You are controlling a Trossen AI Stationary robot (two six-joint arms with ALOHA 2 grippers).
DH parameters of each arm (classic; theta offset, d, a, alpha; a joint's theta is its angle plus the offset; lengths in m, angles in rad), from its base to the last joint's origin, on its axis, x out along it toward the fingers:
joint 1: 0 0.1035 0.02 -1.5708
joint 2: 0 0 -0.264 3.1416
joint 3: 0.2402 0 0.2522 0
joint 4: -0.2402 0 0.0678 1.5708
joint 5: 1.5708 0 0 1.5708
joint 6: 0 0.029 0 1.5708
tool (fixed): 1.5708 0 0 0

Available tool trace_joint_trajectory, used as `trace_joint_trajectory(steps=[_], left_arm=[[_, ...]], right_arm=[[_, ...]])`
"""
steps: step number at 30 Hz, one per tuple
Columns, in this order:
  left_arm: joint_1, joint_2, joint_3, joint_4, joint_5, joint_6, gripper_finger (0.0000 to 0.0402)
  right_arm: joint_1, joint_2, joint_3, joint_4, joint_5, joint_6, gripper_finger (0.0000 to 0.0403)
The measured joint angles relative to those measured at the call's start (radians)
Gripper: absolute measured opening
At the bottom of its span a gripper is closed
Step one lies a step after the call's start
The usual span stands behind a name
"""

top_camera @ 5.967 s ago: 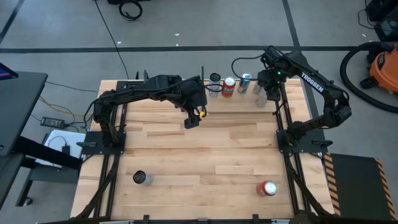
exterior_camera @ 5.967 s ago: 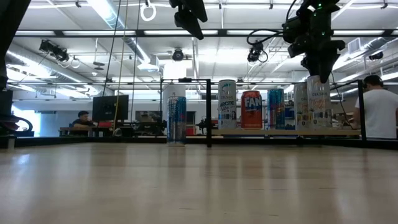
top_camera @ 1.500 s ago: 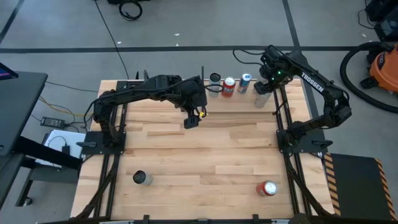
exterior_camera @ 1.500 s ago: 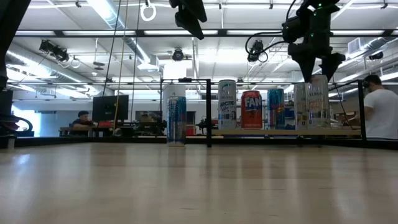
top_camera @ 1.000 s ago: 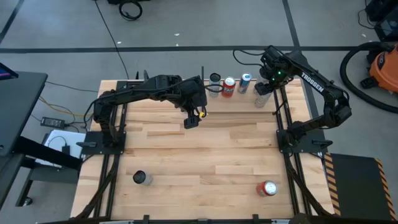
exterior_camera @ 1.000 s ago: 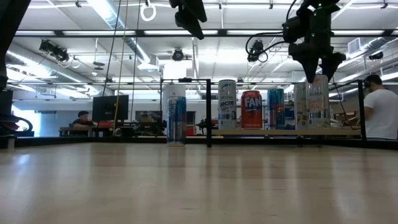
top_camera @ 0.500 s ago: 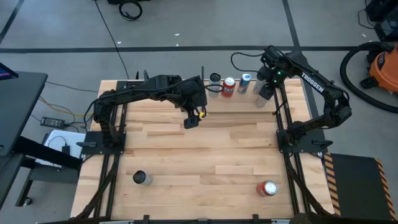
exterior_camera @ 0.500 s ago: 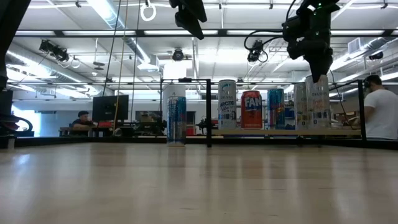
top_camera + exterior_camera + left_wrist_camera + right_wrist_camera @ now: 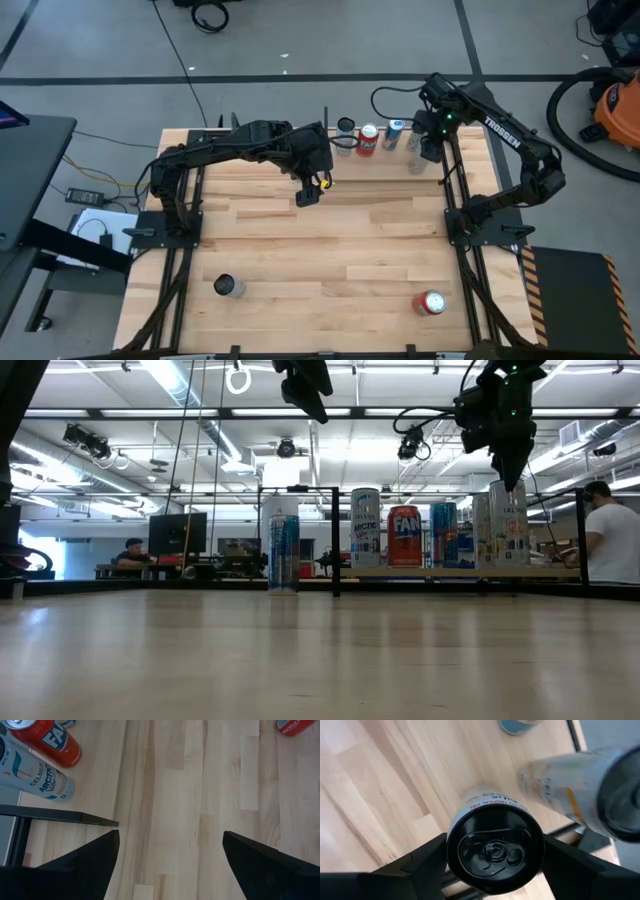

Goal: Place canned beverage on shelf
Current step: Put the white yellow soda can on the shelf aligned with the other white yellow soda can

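Note:
A black-topped can [image 9: 495, 847] stands upright on the pale shelf [image 9: 420, 572] at the table's far right, beside a second pale can [image 9: 580, 785]. My right gripper [image 9: 495, 870] points straight down over it [image 9: 507, 525], with one finger on either side of the can's top. More cans stand further left on the shelf: a blue one [image 9: 393, 133], a red one [image 9: 368, 138] and a white one [image 9: 35, 775]. My left gripper [image 9: 310, 195] hangs open and empty above the table's middle. My right gripper comes from above, pointing down, with its fingers [image 9: 415, 865] flanking the can's top rim [image 9: 455, 835]. Whether they touch the can I cannot tell. The can stands upright with its base on the shelf.
A dark-topped can [image 9: 227, 286] stands at the near left of the table and a red can [image 9: 431, 302] stands at the near right. Black shelf rods [image 9: 60, 816] edge the panel. A person [image 9: 610, 540] shows beyond the table.
My right gripper has rolled about its downward line above the black-topped can without shifting. In the low view its fingers went from a spread V to edge-on. The can has stayed upright on the shelf.

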Motion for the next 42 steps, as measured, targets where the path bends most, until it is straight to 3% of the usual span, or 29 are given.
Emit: trace_joint_trajectory(steps=[13, 24, 30, 38, 42], left_arm=[[0.000, 0.000, 0.000, 0.000, 0.000, 0.000, 0.0357], [0.000, 0.000, 0.000, 0.000, 0.000, 0.000, 0.0357], [0.000, 0.000, 0.000, 0.000, 0.000, 0.000, 0.0357], [0.000, 0.000, 0.000, 0.000, 0.000, -0.008, 0.0357], [0.000, 0.000, 0.000, 0.000, 0.000, -0.026, 0.0357]], right_arm=[[0.000, 0.000, 0.000, -0.017, 0.027, 0.047, 0.0309], [0.000, 0.000, 0.000, -0.018, 0.040, 0.035, 0.0364], [0.000, 0.000, 0.002, -0.021, 0.040, 0.034, 0.0371], [0.000, 0.000, 0.155, -0.045, 0.029, 0.129, 0.0369], [0.002, 0.000, 0.235, -0.051, -0.077, 0.211, 0.0369]])
